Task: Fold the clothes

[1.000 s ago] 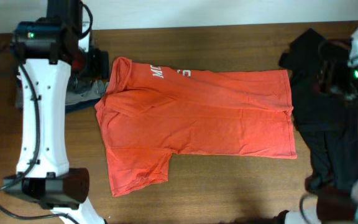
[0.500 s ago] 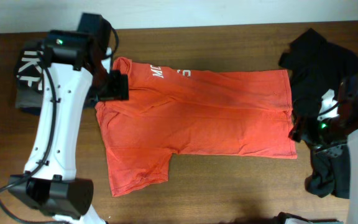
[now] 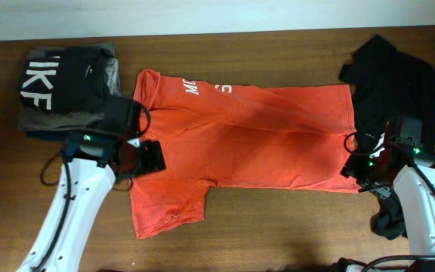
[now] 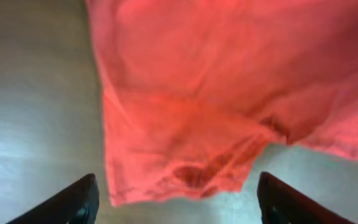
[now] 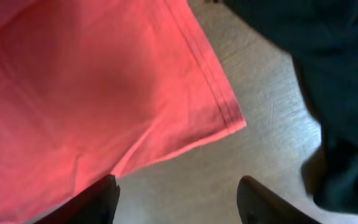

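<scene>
Orange T-shirt (image 3: 240,136) lies flat, spread out mid-table, collar toward the folded stack (image 3: 66,87) off its left end, hem toward the loose black garments (image 3: 399,75) off its right end. My left gripper (image 4: 176,202) hangs over the shirt's near sleeve (image 4: 185,155), jaws wide, nothing in them. My right gripper (image 5: 179,202) sits just off the shirt's near hem corner (image 5: 229,118), jaws also wide and empty. Risks as I judge them: the sleeve edge is rumpled and possibly doubled under, hard to tell through the blur, so a pinch there may catch one layer only and the fold would skew. On the right, dark cloth lies close beside the hem corner, so a wide closing could snag it and drag it onto the shirt. Uneven lifts would twist the body. Surface is brown wood-grain table (image 3: 278,227), a pale wall strip (image 3: 202,15) beyond the shirt's far edge.
</scene>
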`<state>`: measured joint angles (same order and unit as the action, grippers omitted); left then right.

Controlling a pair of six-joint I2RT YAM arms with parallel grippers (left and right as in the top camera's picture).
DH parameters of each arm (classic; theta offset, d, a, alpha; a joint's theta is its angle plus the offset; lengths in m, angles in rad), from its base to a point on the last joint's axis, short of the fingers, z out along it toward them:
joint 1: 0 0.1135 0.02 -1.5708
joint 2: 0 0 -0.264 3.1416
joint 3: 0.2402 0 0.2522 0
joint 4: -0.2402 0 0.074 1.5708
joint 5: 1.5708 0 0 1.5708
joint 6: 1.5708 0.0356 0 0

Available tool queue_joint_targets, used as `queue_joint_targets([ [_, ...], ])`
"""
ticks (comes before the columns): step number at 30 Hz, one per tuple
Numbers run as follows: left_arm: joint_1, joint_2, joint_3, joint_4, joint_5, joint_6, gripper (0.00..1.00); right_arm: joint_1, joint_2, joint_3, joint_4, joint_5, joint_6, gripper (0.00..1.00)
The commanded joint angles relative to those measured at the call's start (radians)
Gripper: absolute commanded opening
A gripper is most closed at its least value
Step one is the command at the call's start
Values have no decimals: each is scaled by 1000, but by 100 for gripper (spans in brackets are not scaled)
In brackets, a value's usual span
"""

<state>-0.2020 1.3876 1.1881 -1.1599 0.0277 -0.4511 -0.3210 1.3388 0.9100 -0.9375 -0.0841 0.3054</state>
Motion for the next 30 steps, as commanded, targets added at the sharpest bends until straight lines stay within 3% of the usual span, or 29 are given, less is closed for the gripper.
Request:
queue_joint_targets([
  [1,-1,-3,-108,5,138,-58,77,0,13,-11,18,57,15,66],
  [11,-9,-3,-304,38,98,-111,74,0,14,-11,30,69,-12,67],
  [18,-95,-3,-421,108,70,-148,69,0,14,-11,38,69,-12,68],
  [28,-129,-2,-502,102,-40,-189,69,0,14,-12,38,66,-12,68],
  [30,-128,-2,-502,106,-34,-189,75,0,14,-13,38,66,-12,68],
])
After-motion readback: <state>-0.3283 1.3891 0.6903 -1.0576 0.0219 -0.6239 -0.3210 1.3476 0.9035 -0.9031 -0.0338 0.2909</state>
